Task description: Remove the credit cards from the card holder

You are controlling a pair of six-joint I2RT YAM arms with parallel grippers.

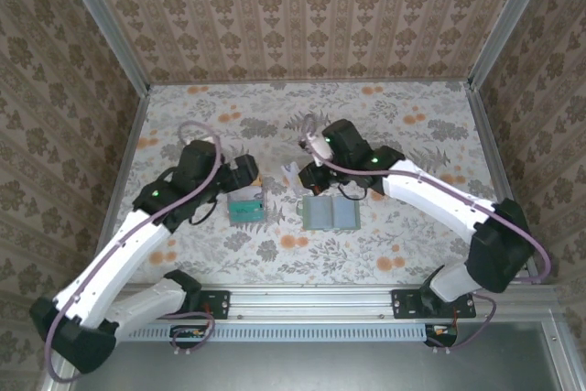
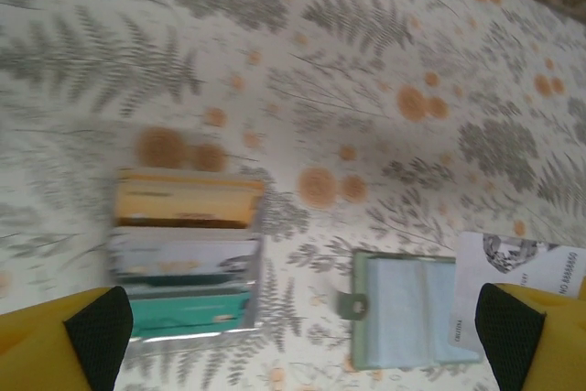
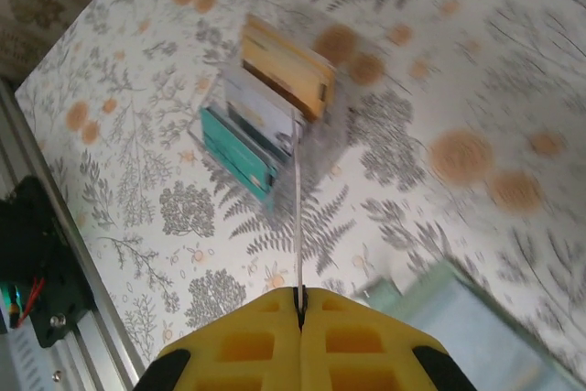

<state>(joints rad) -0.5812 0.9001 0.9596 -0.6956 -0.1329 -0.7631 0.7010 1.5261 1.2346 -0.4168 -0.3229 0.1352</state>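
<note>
Left arm (image 1: 137,226) is extended forward, left gripper (image 2: 304,327) spread wide. Right arm (image 1: 439,194) is angled inward, right gripper (image 3: 300,304) pinched tight on a card (image 3: 298,226).

1. On the desk (image 1: 394,125), a pile of cards (image 1: 245,209) lies left of centre; the holder (image 1: 330,214) lies to its right, apart from it, spread flat.
2. The cards in the pile overlap in steps, each partly covering the next.
3. The left pincer (image 2: 302,341) hangs over the middle part of the desk; the pile sits by its left finger and the holder by its right.
4. The right pincer (image 3: 299,304) is above the desk, behind the holder; a lone card (image 3: 298,226) stands edge-on between its fingers.
5. From that pincer, the pile lies ahead and the holder below to the right.
</note>
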